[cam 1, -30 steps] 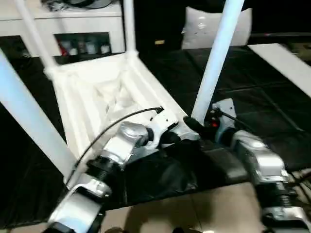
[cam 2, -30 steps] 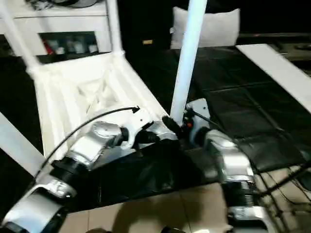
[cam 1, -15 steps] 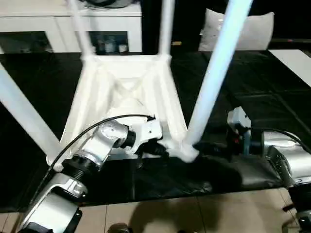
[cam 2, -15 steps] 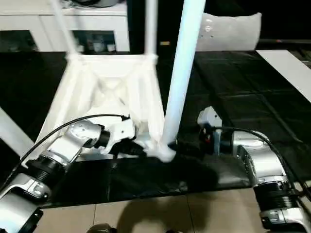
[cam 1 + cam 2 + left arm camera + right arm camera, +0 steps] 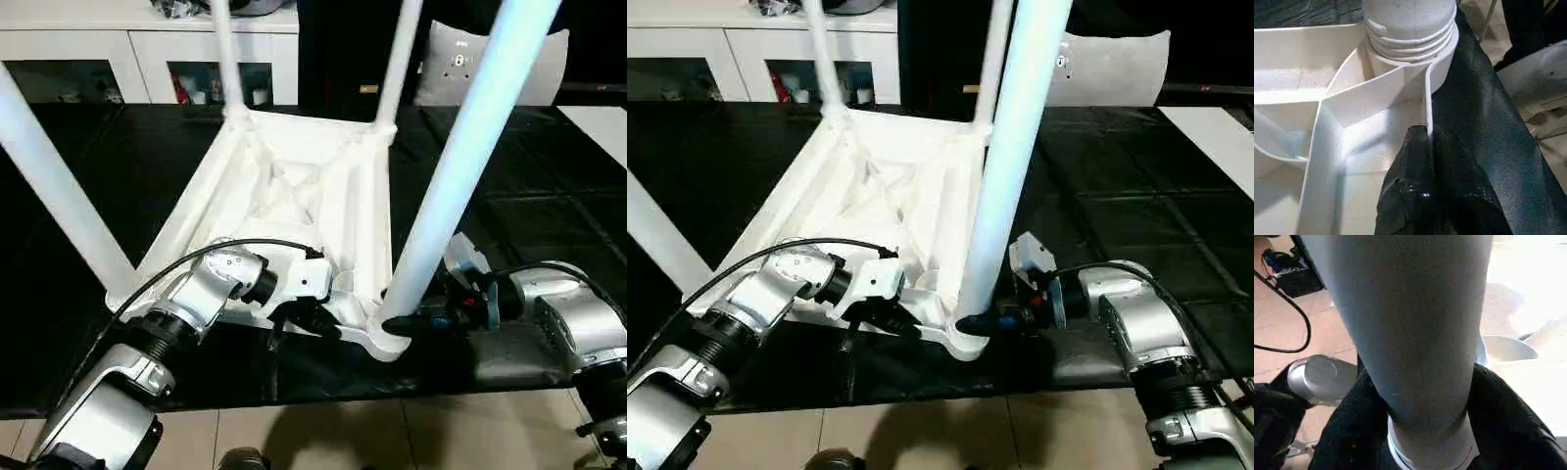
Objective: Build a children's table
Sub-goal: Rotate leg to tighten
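Observation:
The children's table lies upside down on the black work table (image 5: 118, 147), its white ribbed tabletop (image 5: 294, 186) facing up. All its legs stand in the corner sockets. My left gripper (image 5: 312, 318) is shut on the tabletop's thin near rim (image 5: 1426, 98), just beside the near right socket. The near right leg (image 5: 460, 166) rises steeply from that socket. My right gripper (image 5: 411, 318) reaches in from the right at the leg's base. Its black fingers (image 5: 1352, 431) press against both sides of the leg (image 5: 1410, 333).
The other legs stand at the near left (image 5: 59, 186), far left (image 5: 225, 59) and far right (image 5: 397, 64). A white cabinet (image 5: 147, 39) and a pale cushion (image 5: 460, 59) are behind. A white board (image 5: 598, 117) lies far right. Tiled floor (image 5: 392, 436) begins just below the work table's near edge.
The camera has swung, shifting the whole picture. My right gripper has moved in and closed around the near right leg's base. The left gripper keeps its hold on the rim.

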Available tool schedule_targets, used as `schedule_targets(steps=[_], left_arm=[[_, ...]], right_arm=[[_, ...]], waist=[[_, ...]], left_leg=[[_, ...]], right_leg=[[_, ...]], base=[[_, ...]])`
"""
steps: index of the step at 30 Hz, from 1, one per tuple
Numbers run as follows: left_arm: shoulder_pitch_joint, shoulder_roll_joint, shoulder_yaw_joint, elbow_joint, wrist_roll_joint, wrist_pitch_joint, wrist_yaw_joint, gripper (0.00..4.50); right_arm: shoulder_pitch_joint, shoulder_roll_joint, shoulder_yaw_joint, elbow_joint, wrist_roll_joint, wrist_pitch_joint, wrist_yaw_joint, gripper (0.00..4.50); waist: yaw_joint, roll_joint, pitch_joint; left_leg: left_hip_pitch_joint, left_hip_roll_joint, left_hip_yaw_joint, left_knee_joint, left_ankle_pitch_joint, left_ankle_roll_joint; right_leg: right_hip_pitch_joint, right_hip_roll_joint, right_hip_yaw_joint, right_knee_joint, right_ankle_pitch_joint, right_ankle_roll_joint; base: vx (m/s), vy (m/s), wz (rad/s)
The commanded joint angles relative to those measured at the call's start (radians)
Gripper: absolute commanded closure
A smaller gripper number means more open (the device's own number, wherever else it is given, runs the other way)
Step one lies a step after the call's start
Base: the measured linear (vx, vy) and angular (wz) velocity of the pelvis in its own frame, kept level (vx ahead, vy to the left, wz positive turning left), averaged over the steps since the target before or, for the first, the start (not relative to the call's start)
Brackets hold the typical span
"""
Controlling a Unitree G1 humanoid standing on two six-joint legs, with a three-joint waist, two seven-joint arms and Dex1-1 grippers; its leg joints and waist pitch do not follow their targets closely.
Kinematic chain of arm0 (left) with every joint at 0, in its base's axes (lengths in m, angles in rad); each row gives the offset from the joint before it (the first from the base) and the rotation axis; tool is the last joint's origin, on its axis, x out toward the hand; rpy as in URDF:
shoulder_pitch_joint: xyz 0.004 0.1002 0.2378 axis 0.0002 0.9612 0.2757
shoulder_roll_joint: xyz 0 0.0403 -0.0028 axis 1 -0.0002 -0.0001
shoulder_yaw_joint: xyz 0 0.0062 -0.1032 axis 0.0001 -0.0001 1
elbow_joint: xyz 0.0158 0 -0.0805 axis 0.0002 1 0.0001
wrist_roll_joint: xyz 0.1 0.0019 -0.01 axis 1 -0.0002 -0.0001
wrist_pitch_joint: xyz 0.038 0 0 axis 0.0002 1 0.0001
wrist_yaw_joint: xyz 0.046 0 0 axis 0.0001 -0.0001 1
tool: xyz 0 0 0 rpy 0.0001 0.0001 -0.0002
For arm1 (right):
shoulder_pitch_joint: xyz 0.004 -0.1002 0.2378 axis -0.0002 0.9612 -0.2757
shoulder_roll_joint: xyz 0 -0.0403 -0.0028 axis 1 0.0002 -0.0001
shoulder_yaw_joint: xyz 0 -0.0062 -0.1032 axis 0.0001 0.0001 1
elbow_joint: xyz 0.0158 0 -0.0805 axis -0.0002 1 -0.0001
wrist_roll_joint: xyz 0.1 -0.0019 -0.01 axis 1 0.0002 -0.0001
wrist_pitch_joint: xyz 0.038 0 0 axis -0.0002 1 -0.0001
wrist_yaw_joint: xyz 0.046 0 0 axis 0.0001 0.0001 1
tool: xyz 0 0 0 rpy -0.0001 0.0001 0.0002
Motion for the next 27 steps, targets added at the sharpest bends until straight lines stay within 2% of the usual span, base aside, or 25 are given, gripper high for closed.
schedule_targets(steps=[1,4,7,8,10,11,12,13,14,16,17,18,19,20,21,22,23,24,25,26,27], left_arm=[[-0.024,-0.012,-0.024,-0.008,0.007,-0.024,-0.032,4.50],[-0.018,-0.013,-0.011,-0.012,-0.002,0.015,-0.017,4.50],[-0.014,-0.027,0.022,-0.020,-0.022,0.092,0.027,4.50],[-0.013,-0.035,0.034,-0.026,-0.029,0.123,0.048,4.50],[-0.014,-0.056,0.058,-0.041,-0.030,0.195,0.115,4.50],[-0.019,-0.089,0.085,-0.052,-0.028,0.273,0.200,4.50],[-0.019,-0.089,0.085,-0.052,-0.028,0.273,0.200,4.50],[-0.025,-0.113,0.105,-0.054,-0.032,0.314,0.250,4.50],[-0.029,-0.128,0.117,-0.054,-0.036,0.339,0.281,4.50],[-0.038,-0.159,0.139,-0.051,-0.039,0.380,0.339,4.50],[-0.048,-0.193,0.158,-0.040,-0.042,0.409,0.399,4.50],[-0.054,-0.218,0.172,-0.037,-0.045,0.433,0.439,4.50],[-0.061,-0.247,0.191,-0.027,-0.049,0.449,0.491,4.50],[-0.068,-0.270,0.206,-0.017,-0.052,0.460,0.534,4.50],[-0.069,-0.274,0.210,-0.015,-0.052,0.462,0.543,4.50],[-0.074,-0.294,0.223,-0.011,-0.053,0.474,0.581,4.50],[-0.080,-0.313,0.240,-0.007,-0.053,0.482,0.620,4.50],[-0.081,-0.325,0.247,-0.011,-0.052,0.487,0.635,4.50],[-0.079,-0.327,0.246,-0.016,-0.051,0.488,0.634,4.50],[-0.069,-0.328,0.235,-0.042,-0.045,0.493,0.623,4.50],[-0.065,-0.325,0.230,-0.048,-0.043,0.491,0.617,4.50]], right_arm=[[-0.002,-0.005,0.009,-0.013,0.020,0.015,0.025,2.42],[0.013,0.001,-0.005,-0.031,0.042,0.042,0.016,2.50],[0.037,0.030,-0.035,-0.083,0.082,0.128,-0.063,2.52],[0.039,0.048,-0.042,-0.096,0.079,0.162,-0.116,2.52],[0.036,0.101,-0.055,-0.094,0.037,0.198,-0.263,2.52],[0.024,0.169,-0.078,-0.069,-0.006,0.222,-0.423,2.52],[0.024,0.169,-0.078,-0.069,-0.006,0.222,-0.423,2.52],[0.013,0.209,-0.095,-0.050,-0.028,0.235,-0.516,2.52],[0.006,0.233,-0.106,-0.040,-0.041,0.245,-0.573,2.52],[-0.014,0.277,-0.125,-0.011,-0.069,0.273,-0.695,2.52],[-0.038,0.321,-0.153,0.026,-0.075,0.294,-0.799,2.52],[-0.055,0.356,-0.180,0.051,-0.070,0.308,-0.871,2.52],[-0.071,0.383,-0.191,0.076,-0.068,0.291,-0.915,2.52],[-0.082,0.402,-0.197,0.096,-0.067,0.270,-0.943,2.52],[-0.084,0.406,-0.197,0.100,-0.067,0.266,-0.948,2.52],[-0.091,0.421,-0.198,0.109,-0.077,0.249,-0.965,2.52],[-0.097,0.435,-0.198,0.119,-0.087,0.230,-0.976,1.98],[-0.101,0.449,-0.206,0.124,-0.086,0.224,-0.987,1.98],[-0.102,0.453,-0.208,0.125,-0.085,0.223,-0.988,1.98],[-0.100,0.458,-0.211,0.119,-0.086,0.223,-0.988,1.74],[-0.098,0.456,-0.209,0.116,-0.087,0.221,-0.984,1.65]], waist=[[-0.006,-0.016,-0.085],[-0.004,-0.015,-0.084],[-0.004,-0.016,-0.083],[-0.005,-0.013,-0.083],[-0.014,-0.015,-0.078],[-0.024,-0.014,-0.071],[-0.030,-0.015,-0.070],[-0.037,-0.013,-0.067],[-0.061,-0.016,-0.070],[-0.080,-0.015,-0.069],[-0.095,-0.009,-0.074],[-0.107,0.000,-0.077],[-0.114,0.007,-0.075],[-0.126,0.006,-0.072],[-0.129,0.002,-0.072],[-0.128,-0.001,-0.071],[-0.130,-0.005,-0.070],[-0.124,0.001,-0.073],[-0.125,-0.003,-0.073],[-0.122,-0.003,-0.078],[-0.120,-0.003,-0.080]], left_leg=[[0.006,0.047,-0.012,-0.064,-0.103,0.078],[0.007,0.045,-0.011,-0.064,-0.108,0.076],[0.008,0.047,-0.012,-0.064,-0.108,0.073],[0.007,0.046,-0.014,-0.065,-0.108,0.069],[0.008,0.042,-0.012,-0.067,-0.134,0.055],[0.015,0.033,-0.012,-0.066,-0.172,0.029],[0.015,0.029,-0.013,-0.064,-0.182,0.017],[0.016,0.026,-0.015,-0.064,-0.195,0.008],[0.006,0.020,-0.019,-0.055,-0.217,-0.002],[0.004,0.017,-0.019,-0.052,-0.227,0.004],[0.003,0.023,-0.025,-0.054,-0.228,0.010],[-0.003,0.039,-0.036,-0.062,-0.236,0.014],[0.002,0.049,-0.040,-0.067,-0.257,0.018],[0.008,0.059,-0.041,-0.071,-0.301,0.020],[0.024,0.048,-0.033,-0.065,-0.322,0.017],[0.028,0.040,-0.031,-0.062,-0.318,0.018],[0.022,0.030,-0.026,-0.060,-0.291,0.024],[0.023,0.028,-0.025,-0.061,-0.262,0.029],[0.018,0.029,-0.026,-0.063,-0.247,0.034],[0.011,0.037,-0.029,-0.069,-0.204,0.046],[0.012,0.040,-0.030,-0.070,-0.190,0.048]], right_leg=[[0.063,-0.084,0.071,-0.065,-0.360,-0.075],[0.063,-0.083,0.070,-0.068,-0.381,-0.066],[0.062,-0.083,0.071,-0.069,-0.381,-0.064],[0.063,-0.083,0.069,-0.068,-0.382,-0.062],[0.060,-0.083,0.067,-0.077,-0.429,-0.050],[0.054,-0.082,0.059,-0.094,-0.520,-0.020],[0.055,-0.081,0.053,-0.098,-0.549,-0.007],[0.054,-0.081,0.047,-0.106,-0.579,0.008],[0.065,-0.078,0.024,-0.120,-0.626,0.070],[0.066,-0.074,0.014,-0.129,-0.632,0.095],[0.073,-0.077,0.008,-0.132,-0.602,0.094],[0.081,-0.078,0.004,-0.126,-0.548,0.081],[0.080,-0.079,0.004,-0.127,-0.528,0.070],[0.075,-0.080,0.006,-0.125,-0.500,0.049],[0.065,-0.083,0.008,-0.131,-0.505,0.034],[0.064,-0.085,0.007,-0.133,-0.511,0.028],[0.067,-0.084,0.007,-0.135,-0.520,0.026],[0.067,-0.085,0.011,-0.132,-0.508,0.018],[0.069,-0.084,0.015,-0.129,-0.491,0.013],[0.073,-0.084,0.027,-0.113,-0.422,-0.017],[0.073,-0.085,0.031,-0.107,-0.397,-0.031]], base=[[0.000,0.000,0.00],[0.000,0.000,0.00],[0.000,0.000,0.00],[0.000,0.000,0.00],[0.000,0.000,0.00],[0.000,0.000,0.00],[0.000,0.000,0.00],[0.000,0.000,0.00],[0.000,0.000,0.00],[0.000,0.000,0.00],[0.000,0.000,0.00],[0.000,0.000,0.00],[0.000,0.000,0.00],[0.000,0.000,0.00],[0.000,0.000,0.00],[0.000,0.000,0.00],[0.000,0.000,0.00],[0.000,0.000,0.00],[0.000,0.000,0.00],[0.000,0.000,0.00],[0.000,0.000,0.00]])
